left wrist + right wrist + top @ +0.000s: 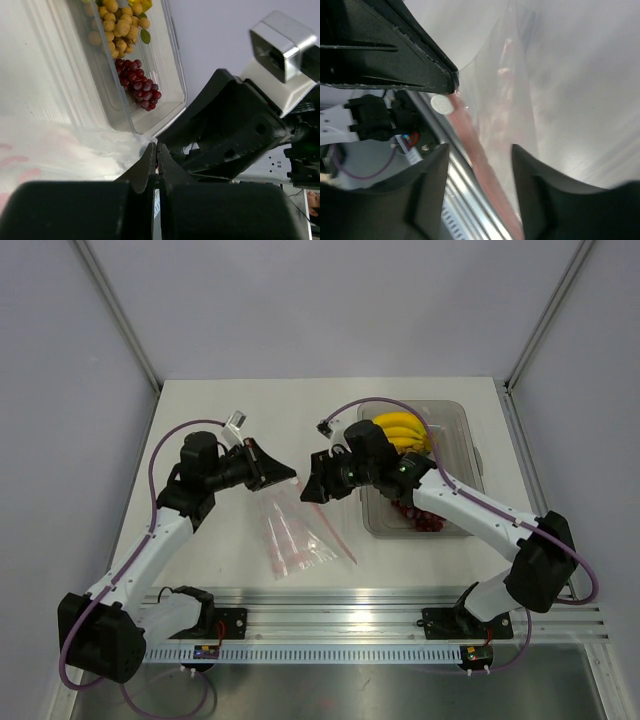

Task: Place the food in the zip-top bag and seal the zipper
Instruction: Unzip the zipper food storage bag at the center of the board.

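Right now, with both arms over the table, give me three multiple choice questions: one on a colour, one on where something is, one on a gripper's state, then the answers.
1. The zipper of the zip-top bag is:
A blue
B green
C pink-red

2. The grapes lie:
A in the bag
B in the clear tray
C under the bag

3. The left gripper is:
A shut on the bag's edge
B wide open
C out of view

Answers:
1 C: the strip shows pink-red in the right wrist view.
2 B: they sit inside the tray's walls.
3 A: its fingers press together on the plastic.
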Controlling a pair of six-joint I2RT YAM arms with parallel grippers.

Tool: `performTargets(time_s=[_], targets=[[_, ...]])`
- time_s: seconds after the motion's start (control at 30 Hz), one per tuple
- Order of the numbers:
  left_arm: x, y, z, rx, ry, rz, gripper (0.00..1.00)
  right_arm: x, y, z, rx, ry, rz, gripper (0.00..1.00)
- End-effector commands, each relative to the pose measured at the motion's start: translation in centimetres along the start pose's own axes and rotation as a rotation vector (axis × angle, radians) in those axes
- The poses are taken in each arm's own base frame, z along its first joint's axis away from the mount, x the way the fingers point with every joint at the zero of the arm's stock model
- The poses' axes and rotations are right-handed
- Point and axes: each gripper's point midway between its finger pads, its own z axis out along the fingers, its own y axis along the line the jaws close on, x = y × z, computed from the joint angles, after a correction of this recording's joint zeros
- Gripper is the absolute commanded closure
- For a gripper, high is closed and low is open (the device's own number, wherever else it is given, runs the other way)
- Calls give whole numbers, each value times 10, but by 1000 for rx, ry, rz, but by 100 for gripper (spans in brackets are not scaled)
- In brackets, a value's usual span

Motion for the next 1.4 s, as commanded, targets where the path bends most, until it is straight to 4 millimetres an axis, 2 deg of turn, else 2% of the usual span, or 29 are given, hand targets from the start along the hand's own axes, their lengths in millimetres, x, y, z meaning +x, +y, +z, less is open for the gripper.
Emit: performTargets(time_s=[0.0, 0.07, 0.13, 0.2, 0.23, 0.27, 0.33, 0.37, 0.5, 0.7, 1.0, 1.37], targets=[[-15, -8, -4, -47, -53, -21, 100, -29, 4, -24, 66, -94, -75, 35], [-17, 2, -5, -118, -65, -75, 100, -37, 1, -36, 142, -128, -114, 33], [-25, 3, -6, -155, -94, -110, 100, -46, -5, -46, 230, -174, -164, 34], [-24, 8, -7, -195, -95, -153, 100, -48, 8, -50, 245, -191, -211, 35], [-29, 7, -8, -211, -115, -165, 100, -55, 4, -56, 310, -228, -246, 36], [-27, 10, -9, -234, -111, -200, 100, -56, 14, -56, 316, -242, -279, 37], [-33, 9, -11, -262, -132, -222, 100, -61, 14, -59, 379, -279, -327, 41], [-30, 14, -12, -299, -120, -249, 100, -64, 18, -59, 387, -301, -341, 42], [-30, 22, -16, -380, -120, -304, 100, -66, 30, -49, 423, -332, -434, 47], [-27, 20, -18, -407, -100, -352, 100, -67, 35, -27, 428, -320, -507, 51], [-23, 19, -17, -418, -74, -416, 100, -68, 55, -4, 367, -389, -543, 56], [-27, 15, -22, -452, -94, -449, 100, -51, 60, 17, 356, -349, -607, 58]])
